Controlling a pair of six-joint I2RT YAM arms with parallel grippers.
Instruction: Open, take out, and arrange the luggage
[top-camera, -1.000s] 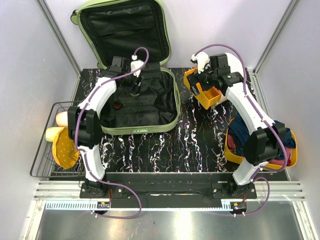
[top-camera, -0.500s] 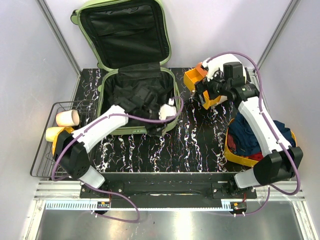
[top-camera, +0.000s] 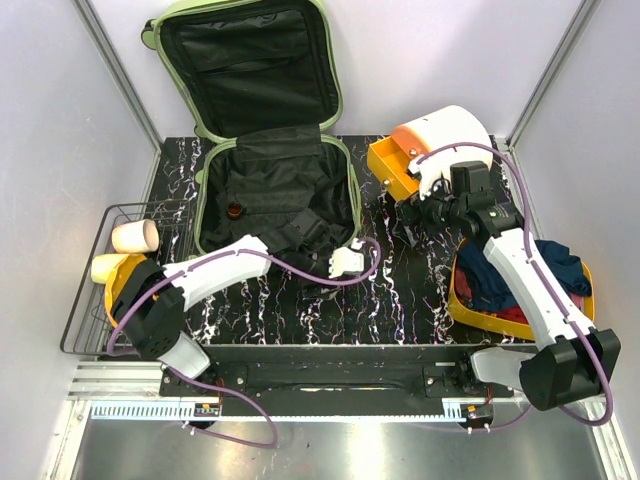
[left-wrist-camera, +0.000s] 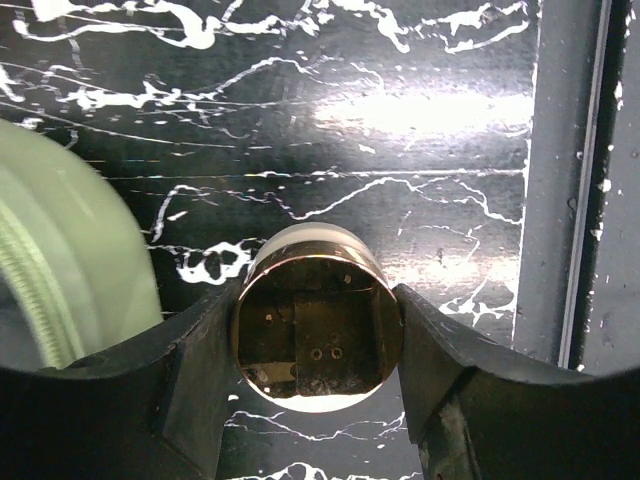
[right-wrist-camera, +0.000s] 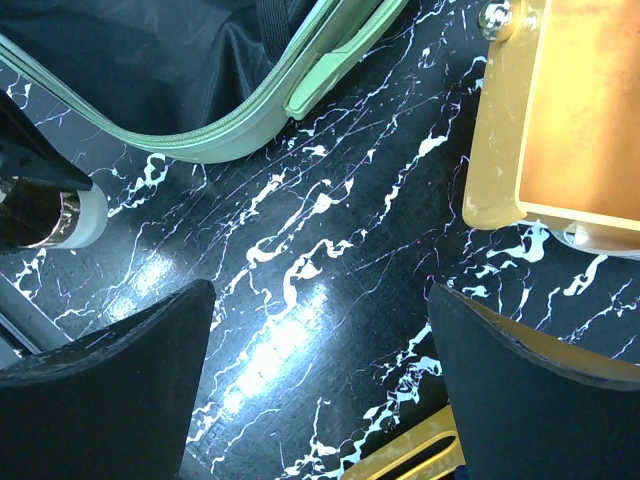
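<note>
The luggage (top-camera: 275, 195), a pale-green suitcase with black lining, lies open on the table with its lid leaning on the back wall. Its green shell shows in the left wrist view (left-wrist-camera: 60, 250) and its rim in the right wrist view (right-wrist-camera: 250, 105). My left gripper (top-camera: 330, 272) is just in front of the suitcase's near right corner. It (left-wrist-camera: 316, 305) is shut on a small round jar (left-wrist-camera: 318, 345) with a gold rim and white body, also seen in the right wrist view (right-wrist-camera: 60, 215). My right gripper (top-camera: 418, 215) (right-wrist-camera: 320, 300) hangs open over bare table, holding nothing.
An orange bin (top-camera: 392, 165) (right-wrist-camera: 570, 110) stands right of the suitcase. A yellow tray (top-camera: 470, 305) of clothes sits at the right edge. A wire basket (top-camera: 85, 300) with cups is on the left. A small dark item (top-camera: 233, 211) lies inside the suitcase.
My left arm swung out of the suitcase to the table in front of its right corner, carrying the jar. My right gripper drew back from the orange bin.
</note>
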